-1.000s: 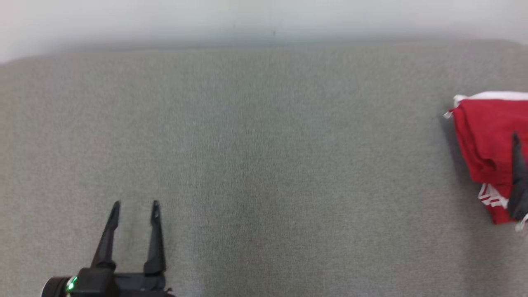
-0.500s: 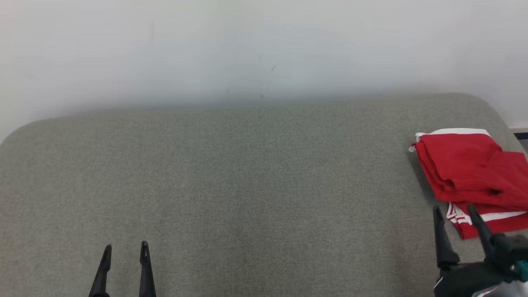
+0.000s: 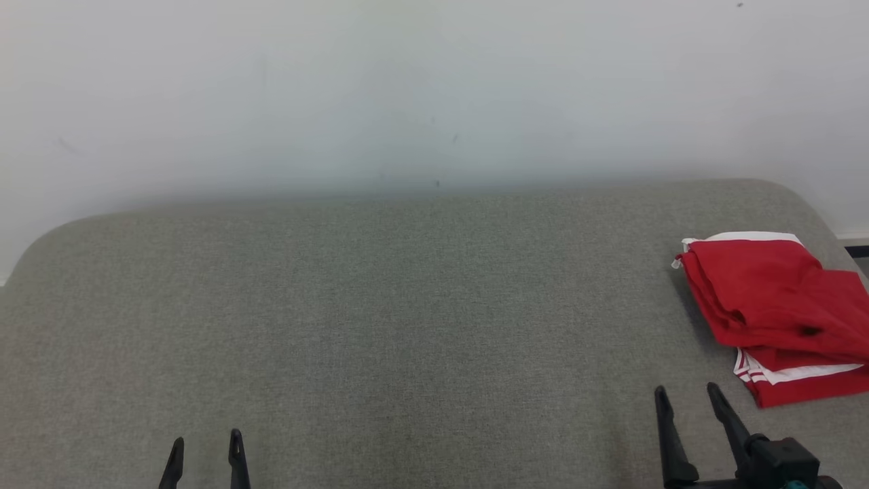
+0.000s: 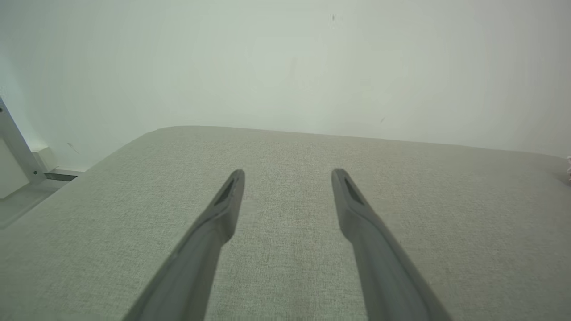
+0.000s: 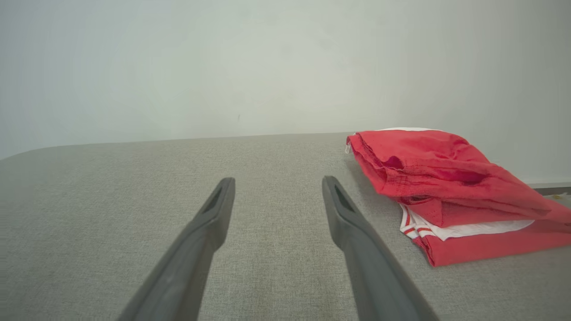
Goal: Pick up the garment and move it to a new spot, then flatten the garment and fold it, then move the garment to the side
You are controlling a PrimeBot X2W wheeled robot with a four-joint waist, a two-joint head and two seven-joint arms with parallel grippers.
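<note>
Reading this as the tail end of the job. The folded red fabric garment with white striped trim (image 3: 767, 305) lies at the right side of the grey fabric-covered desk (image 3: 407, 305), close to its right edge and free of both tools.

- Left tool (image 3: 207, 438): near left, fingers apart, nothing between them.
- Right tool (image 3: 686, 388): near right, fingers apart and empty. Its tips are near the garment's near-left corner but not touching.
- Fold: looks done but loose. The top layer is rumpled, and a white-trimmed layer pokes out underneath at the near edge.

Judgement: the move-to-side step looks finished. The next move, if any, only calls for drawing both tools back toward the near side without snagging the cloth. A light press to settle the top layer is optional.
</note>
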